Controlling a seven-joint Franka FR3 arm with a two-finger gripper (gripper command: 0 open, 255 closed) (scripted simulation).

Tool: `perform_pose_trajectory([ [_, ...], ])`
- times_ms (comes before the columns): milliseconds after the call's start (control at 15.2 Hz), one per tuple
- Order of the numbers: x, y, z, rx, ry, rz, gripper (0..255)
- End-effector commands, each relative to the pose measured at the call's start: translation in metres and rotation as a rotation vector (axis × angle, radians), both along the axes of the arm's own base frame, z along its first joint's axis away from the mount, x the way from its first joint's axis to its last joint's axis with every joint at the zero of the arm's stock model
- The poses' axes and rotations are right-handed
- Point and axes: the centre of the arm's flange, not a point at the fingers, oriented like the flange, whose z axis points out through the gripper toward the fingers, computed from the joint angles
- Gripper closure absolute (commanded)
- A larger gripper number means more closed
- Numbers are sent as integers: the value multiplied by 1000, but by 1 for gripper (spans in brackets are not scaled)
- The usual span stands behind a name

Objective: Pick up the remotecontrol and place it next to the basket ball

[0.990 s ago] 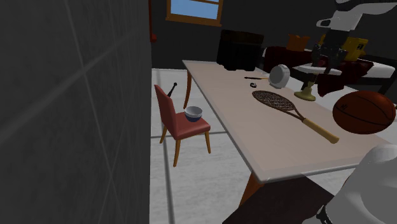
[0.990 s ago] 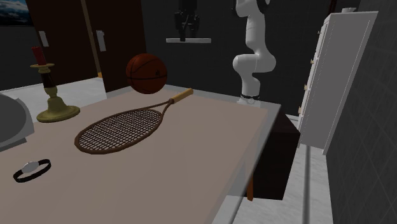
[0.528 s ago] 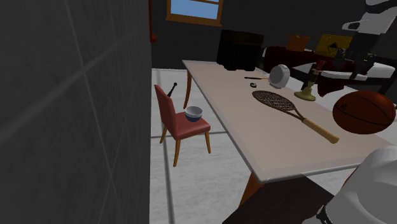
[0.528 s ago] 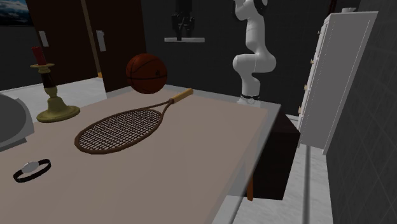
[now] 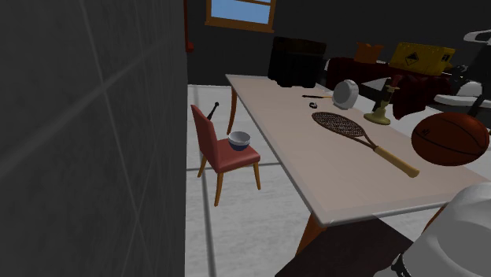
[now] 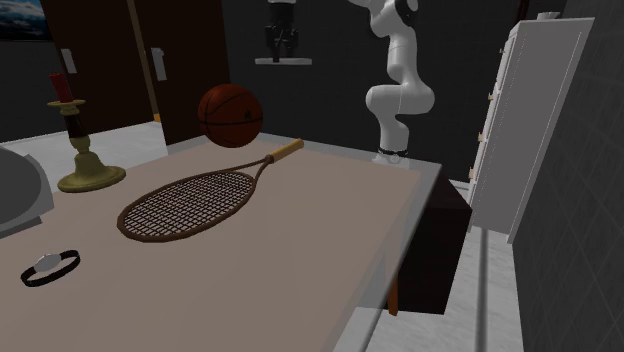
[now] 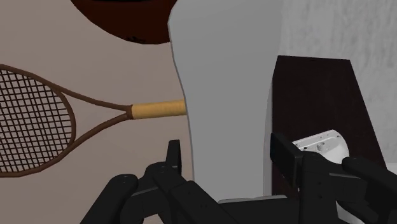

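Observation:
My gripper (image 6: 282, 42) hangs high over the table's far end, above the brown basketball (image 6: 230, 115) and slightly toward the second exterior view's right of it. It is shut on the remote control (image 6: 282, 62), a flat pale grey slab held level under the hand. In the wrist view the remote control (image 7: 222, 83) runs between the two black fingers of the gripper (image 7: 230, 156), which clasp its sides. Off its left side lies the basketball (image 7: 127, 19). The basketball (image 5: 450, 138) rests on the table near the stand.
A tennis racket (image 6: 190, 200) lies along the beige table (image 6: 300, 270), its handle pointing past the ball. A brass candlestick (image 6: 82, 150) and a wristwatch (image 6: 50, 266) sit farther along. The dark stand (image 7: 318, 89) is beside the table. A red chair (image 5: 220, 145) holds a bowl (image 5: 239, 140).
The gripper has carried the remote control toward the shoulder view's right and the second exterior view's left, nearer over the basketball. Nothing on the table has moved.

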Motion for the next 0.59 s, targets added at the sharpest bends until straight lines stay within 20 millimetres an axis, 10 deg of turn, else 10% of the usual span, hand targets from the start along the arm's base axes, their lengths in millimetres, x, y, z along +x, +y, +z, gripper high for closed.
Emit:
perform_pose_trajectory([
  [0,-25,-8,1,0,0,2,255],
  [330,-94,-34,2,0,0,2,255],
  [528,-94,-34,-14,0,0,2,255],
])
